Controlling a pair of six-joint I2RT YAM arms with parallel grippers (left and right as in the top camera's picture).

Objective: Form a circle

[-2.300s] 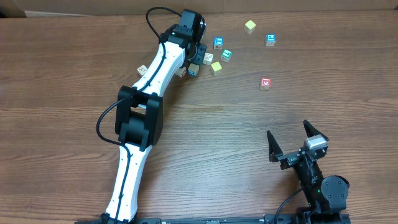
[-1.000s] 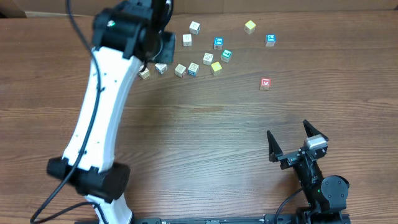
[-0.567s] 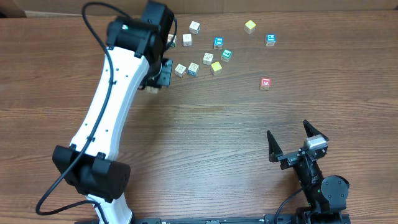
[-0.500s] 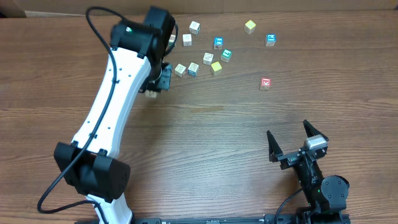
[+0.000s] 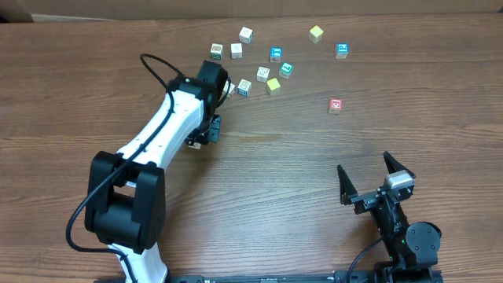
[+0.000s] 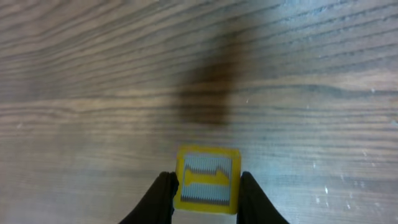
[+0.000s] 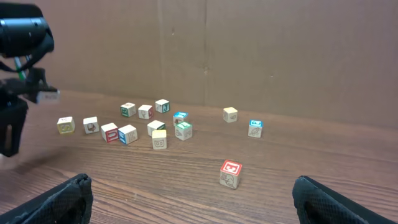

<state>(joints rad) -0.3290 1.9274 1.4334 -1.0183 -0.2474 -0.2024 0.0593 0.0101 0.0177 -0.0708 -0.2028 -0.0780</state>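
The left jaws are clenched on a small yellow-faced cube (image 6: 207,182), pinched by its two sides right at the fingertips. The dark shadow on the bench (image 5: 314,173) ahead of the jaws suggests the cube hangs clear of the wood. The circle (image 5: 264,75), four tiny cubes of which one is plain yellow, lies well beyond these jaws, toward the far edge and off to their right.

The hold looks shallow. With so little of the fingers on the cube, a quick swing could let it twist or slip out, and a cube dropped from height would likely bounce and roll.

The greater risk is at the circle itself. Its cubes sit close together, so jaws coming down at a slant could push a neighbour aside and break the shape. Loose cubes (image 5: 244,86) lie between the jaws and the circle, just beside the left arm (image 5: 177,118), and a low pass may sweep them.

The right jaws are spread wide with nothing between them, well apart from every cube, so they pose no risk.
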